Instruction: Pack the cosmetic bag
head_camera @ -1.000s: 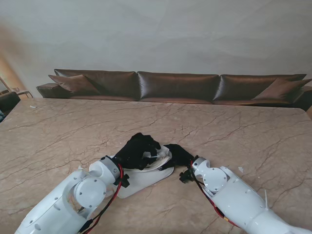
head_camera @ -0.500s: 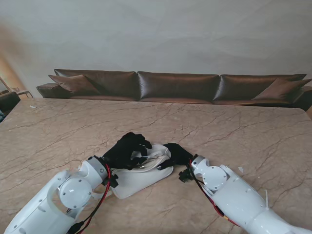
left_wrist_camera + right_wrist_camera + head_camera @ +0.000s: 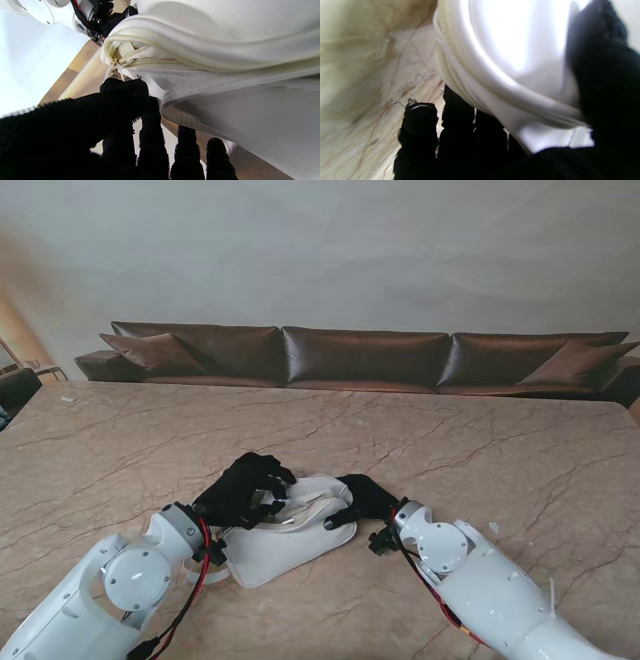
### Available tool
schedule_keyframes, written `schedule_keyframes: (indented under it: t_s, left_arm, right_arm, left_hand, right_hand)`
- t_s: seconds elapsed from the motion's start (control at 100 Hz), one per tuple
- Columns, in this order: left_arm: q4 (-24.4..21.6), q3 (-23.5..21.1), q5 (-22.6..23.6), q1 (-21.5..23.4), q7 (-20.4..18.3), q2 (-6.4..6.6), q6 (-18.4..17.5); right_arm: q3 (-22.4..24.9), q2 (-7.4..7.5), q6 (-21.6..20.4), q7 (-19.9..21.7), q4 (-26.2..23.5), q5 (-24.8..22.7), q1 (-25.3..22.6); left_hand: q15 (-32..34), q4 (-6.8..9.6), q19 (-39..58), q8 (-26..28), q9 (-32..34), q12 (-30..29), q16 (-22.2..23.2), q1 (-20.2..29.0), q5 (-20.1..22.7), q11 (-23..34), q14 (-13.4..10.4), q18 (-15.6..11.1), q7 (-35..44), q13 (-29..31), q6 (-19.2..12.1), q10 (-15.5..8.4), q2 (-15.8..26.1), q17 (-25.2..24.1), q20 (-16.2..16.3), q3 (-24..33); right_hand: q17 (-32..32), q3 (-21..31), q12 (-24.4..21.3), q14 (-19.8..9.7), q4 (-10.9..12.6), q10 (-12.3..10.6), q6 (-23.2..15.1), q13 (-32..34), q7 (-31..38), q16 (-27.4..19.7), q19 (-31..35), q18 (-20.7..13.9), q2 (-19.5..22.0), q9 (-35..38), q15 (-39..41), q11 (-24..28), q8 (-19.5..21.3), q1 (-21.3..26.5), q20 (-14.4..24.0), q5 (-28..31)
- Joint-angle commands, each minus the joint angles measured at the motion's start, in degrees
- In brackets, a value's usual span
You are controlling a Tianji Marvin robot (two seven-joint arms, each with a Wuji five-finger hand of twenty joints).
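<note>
White soft pouch [image 3: 285, 538] on veined marble table [image 3: 480, 450], black-gloved right hand gripping its right end, left hand's fingers pinching its zipper pull.

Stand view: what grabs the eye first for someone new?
Two black-gloved robot hands meeting on a white cosmetics bag near my edge of the marble table. The left robot hand pinches the zipper pull at the bag's left end, and the right robot hand clasps its right end. Behind the table, a long brown leather sofa runs along the wall.
</note>
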Motion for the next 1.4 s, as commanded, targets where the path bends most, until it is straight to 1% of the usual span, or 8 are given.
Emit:
schedule_keyframes:
  t_s: [0.0,0.29,0.92,1.14,1.18,1.32,1.36,1.39]
  left_arm:
    - [0.29,-1.41,-0.03,0.89,0.52,0.6,0.12]
    - [0.65,-4.94,1.75,3.32,1.11,0.71,-0.49]
    - [2.51,-13.92,6.33,11.82,5.08,0.51,-3.08]
    - [3.35,-15.29,7.09,14.47,10.87,-0.55,-3.32]
    - [3.59,-15.27,6.87,14.53,10.8,-0.55,-3.79]
    - [3.88,-14.64,6.35,14.47,10.34,-0.44,-5.86]
    - [3.81,-14.33,5.85,14.49,10.41,-0.5,-6.25]
    - [3.69,-14.08,5.66,14.51,10.53,-0.55,-6.27]
  right_arm:
    - [0.58,1.78,0.91,-0.27,1.79,-0.27,-0.85]
    - [2.92,2.28,1.6,-1.07,0.78,-1.44,-2.54]
    - [8.88,3.41,4.54,-3.39,-1.81,-5.45,-6.76]
    - [9.62,3.51,5.05,-3.83,-2.44,-5.93,-7.54]
    - [9.55,3.55,4.98,-3.71,-2.51,-5.91,-7.56]
    - [9.35,3.6,4.85,-3.99,-3.28,-6.33,-7.79]
    - [9.48,3.51,5.13,-4.86,-3.93,-6.77,-8.14]
    - [9.65,3.51,5.62,-5.32,-4.74,-7.12,-8.51]
  left_hand:
    - [-1.45,-2.74,-0.53,1.08,-0.88,0.43,-0.26,-1.56,2.66,-0.18,-1.71,-0.65,9.61,-2.07,-1.99,0.1,-1.94,-0.12,-0.68,9.73]
    - [-1.63,-4.09,-0.43,1.81,-1.6,0.19,-0.24,-1.64,2.15,-0.37,-1.67,-0.71,9.04,-2.35,-2.73,-0.09,-0.66,-0.11,-0.91,9.47]
    - [-2.12,-3.66,-0.97,3.14,-3.96,-2.8,-0.73,-0.75,1.33,-2.75,-2.01,-0.99,7.96,-3.55,-3.65,0.48,2.63,0.02,-2.21,6.43]
    - [-2.37,-3.12,-0.8,3.98,-5.67,-6.58,-1.18,-1.01,0.29,-5.18,-1.72,-0.66,7.37,-3.7,-3.97,1.55,4.28,-0.01,-2.6,4.53]
    - [-2.53,-3.42,-0.89,3.95,-6.1,-6.87,-1.26,-1.25,-0.47,-5.36,-1.84,-0.73,6.99,-3.99,-3.72,1.37,4.19,-0.05,-2.7,4.04]
    - [-3.63,-7.84,-2.4,3.21,-8.16,-8.15,-2.09,-7.21,-4.75,-5.68,-1.71,-0.22,3.95,-5.24,-3.4,1.92,3.2,0.27,-5.37,4.94]
    - [-4.14,-3.67,-2.6,1.61,-9.17,-8.4,-2.34,-11.63,-7.28,-6.24,-1.59,-0.07,2.66,-5.77,-2.04,2.22,8.54,0.36,-6.84,0.95]
    - [-4.52,0.84,-2.5,1.15,-10.07,-8.58,-2.48,-15.94,-9.61,-6.77,-1.56,0.05,1.11,-6.15,-1.61,2.46,14.34,0.33,-7.33,-4.29]
  right_hand:
    - [0.24,29.33,2.67,4.59,6.72,-0.47,-11.75,4.19,13.28,2.75,2.32,-0.64,15.96,6.78,8.9,8.49,3.66,29.5,-0.48,17.47]
    - [0.41,30.02,2.84,4.57,6.43,-0.25,-11.81,4.53,13.29,2.64,2.95,-0.87,15.26,7.32,9.46,9.0,3.77,29.67,-0.95,18.06]
    - [0.46,30.71,3.0,4.77,5.86,0.02,-11.7,4.75,13.2,2.48,3.81,-0.99,14.62,7.79,10.15,9.57,3.69,29.83,-1.18,18.62]
    - [0.57,30.84,3.04,4.83,5.84,0.17,-11.56,4.88,13.19,2.42,4.01,-1.01,14.53,7.92,10.34,9.77,3.64,29.79,-1.21,18.69]
    - [0.5,30.82,3.02,4.84,5.84,0.17,-11.56,4.85,13.19,2.4,4.03,-1.01,14.6,7.93,10.34,9.77,3.64,29.77,-1.22,18.69]
    - [0.75,30.61,2.87,4.89,5.87,-0.03,-11.53,4.94,12.82,2.25,4.25,-0.98,14.77,7.96,10.38,9.65,3.46,29.57,-1.2,18.48]
    - [1.32,30.81,2.47,5.07,6.2,0.04,-11.27,5.37,12.04,1.91,4.57,-0.87,14.4,8.34,10.38,9.29,3.02,29.48,-1.26,18.24]
    - [1.46,31.0,2.28,5.16,6.38,0.12,-10.92,5.47,11.47,1.7,4.64,-0.88,14.0,8.44,10.37,9.16,2.7,29.48,-1.44,17.83]
